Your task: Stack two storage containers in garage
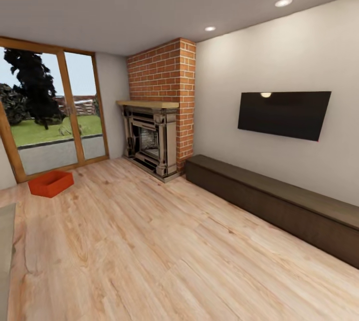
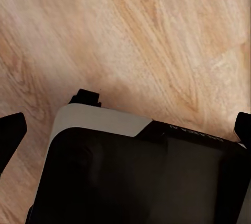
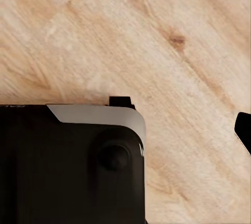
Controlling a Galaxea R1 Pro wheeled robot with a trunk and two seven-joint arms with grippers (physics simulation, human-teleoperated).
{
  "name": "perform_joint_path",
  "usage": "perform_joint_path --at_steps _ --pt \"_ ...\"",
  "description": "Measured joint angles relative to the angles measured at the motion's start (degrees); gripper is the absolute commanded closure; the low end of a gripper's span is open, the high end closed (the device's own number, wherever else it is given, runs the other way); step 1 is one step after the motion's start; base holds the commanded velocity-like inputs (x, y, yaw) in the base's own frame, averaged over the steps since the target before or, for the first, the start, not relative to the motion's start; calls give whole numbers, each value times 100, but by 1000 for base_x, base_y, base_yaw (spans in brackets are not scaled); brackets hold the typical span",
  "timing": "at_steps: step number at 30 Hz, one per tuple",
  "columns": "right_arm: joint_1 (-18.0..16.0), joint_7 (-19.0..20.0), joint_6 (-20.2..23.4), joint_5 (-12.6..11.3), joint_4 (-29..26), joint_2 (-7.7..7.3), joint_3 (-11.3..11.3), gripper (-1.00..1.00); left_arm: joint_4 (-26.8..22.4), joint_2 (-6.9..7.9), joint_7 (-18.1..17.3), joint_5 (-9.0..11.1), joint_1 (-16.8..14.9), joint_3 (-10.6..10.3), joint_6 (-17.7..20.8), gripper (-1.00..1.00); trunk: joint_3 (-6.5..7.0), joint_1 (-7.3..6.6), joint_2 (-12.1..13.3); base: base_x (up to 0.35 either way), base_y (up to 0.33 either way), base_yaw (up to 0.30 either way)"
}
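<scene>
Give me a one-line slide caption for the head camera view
Living room: an orange-red storage container sits on the wood-plank floor by the glass doors, left of the brick fireplace.

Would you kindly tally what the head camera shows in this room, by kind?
Orange-red storage container: 1
Brick fireplace: 1
Wall-mounted TV: 1
Long dark low cabinet: 1
Ceiling spotlights: 2
Total: 6

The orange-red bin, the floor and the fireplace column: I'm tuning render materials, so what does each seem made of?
The bin looks like matte plastic: uniform colour, thin tapered walls, though the look leaves this open. The floor reads as light wood planks, with visible grain and knots. The fireplace column is red brick with pale mortar lines.
</scene>
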Motion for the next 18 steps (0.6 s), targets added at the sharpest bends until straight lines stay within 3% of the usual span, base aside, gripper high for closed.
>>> perform_joint_path --at_steps 10,18 --pt "0 -56 -17 0 0 24 -34 -100 0 0 0 0 -1 0 -12 -100 0 0 0 331 0 13" --pt "-1 -61 3 -7 0 27 -27 -100 0 2 -1 1 1 0 -11 -100 0 0 0 331 0 219"
